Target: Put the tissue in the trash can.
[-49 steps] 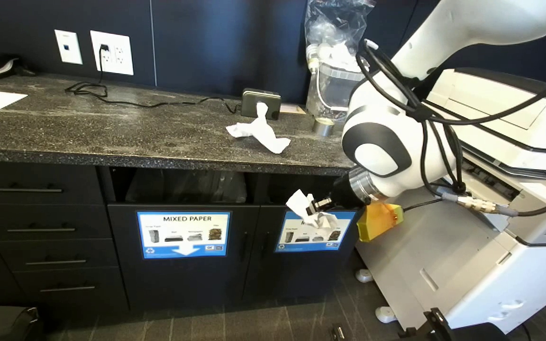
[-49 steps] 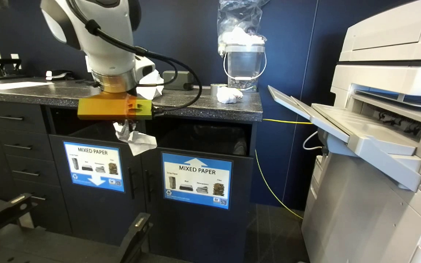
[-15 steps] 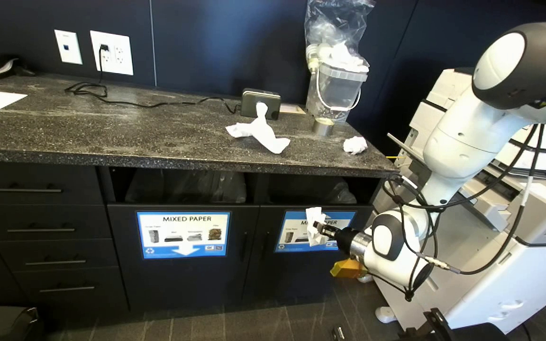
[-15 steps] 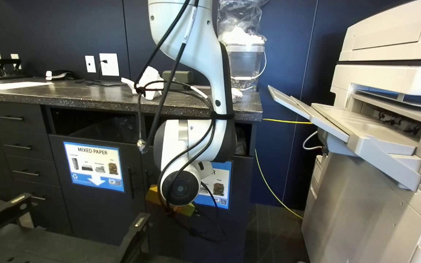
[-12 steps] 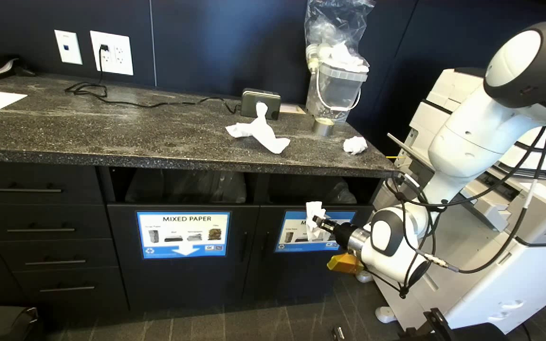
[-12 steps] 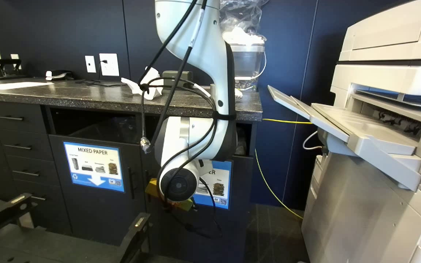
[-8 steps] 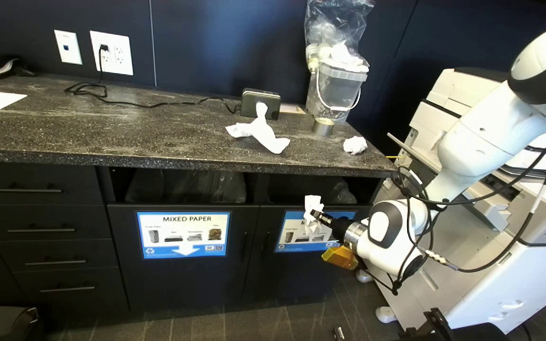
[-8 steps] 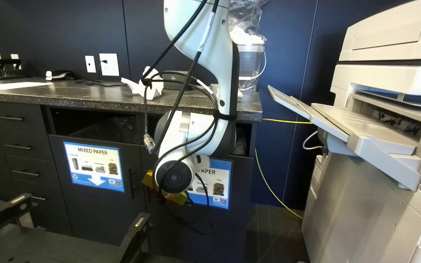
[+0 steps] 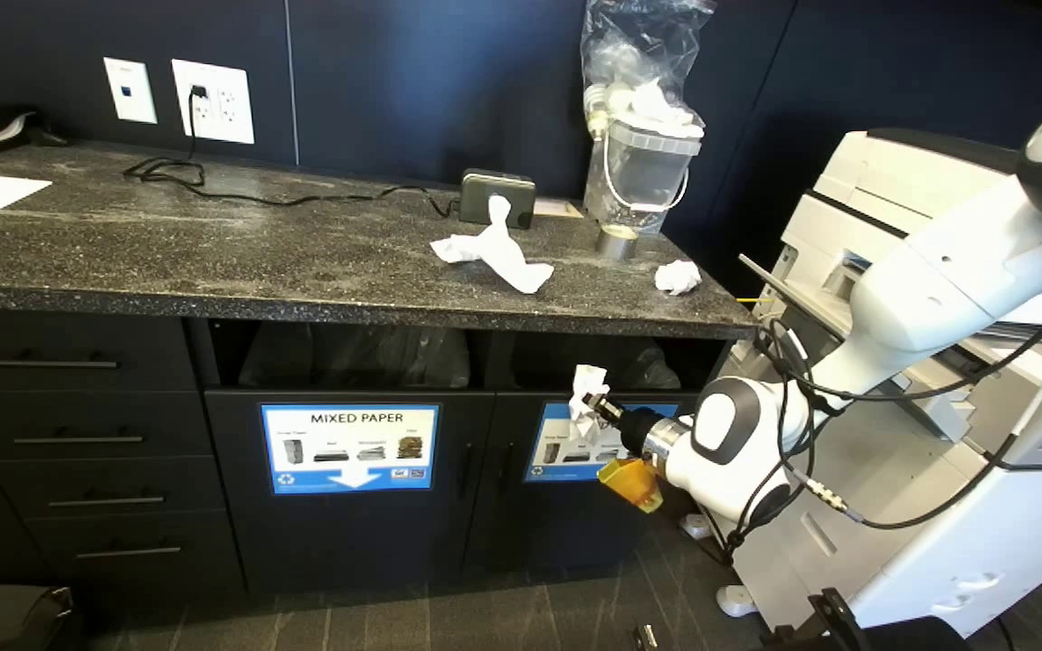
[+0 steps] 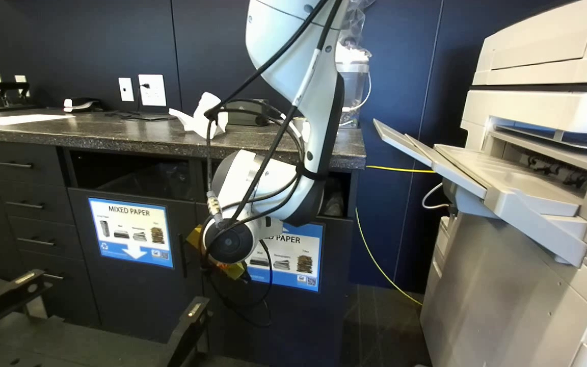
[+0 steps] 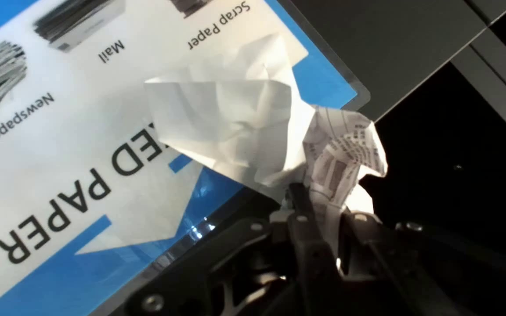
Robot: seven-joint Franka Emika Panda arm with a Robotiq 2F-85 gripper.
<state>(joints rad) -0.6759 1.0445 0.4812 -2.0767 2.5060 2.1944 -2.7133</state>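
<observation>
Navy walls (image 9: 421,81) rise behind a dark, speckled counter (image 9: 259,244); drawers (image 9: 78,461), a MIXED PAPER bin and the trash can are built in below it, over grey carpet (image 9: 449,624). On top sit a box (image 9: 476,201), a spread white wad (image 9: 500,251), a balled wad (image 9: 677,278), a small cylinder (image 9: 617,243) and a clear bucket (image 9: 650,172); a pale printer (image 9: 928,506) stands past the end. The gripper (image 11: 325,204) is clamped on the tissue (image 11: 244,123), crumpled and partly printed, in front of the trash can's label (image 11: 73,123); in an exterior view its top overlaps the slot (image 9: 544,360). In an exterior view the arm (image 10: 321,120) hides the tissue and blocks most of the slot.
</observation>
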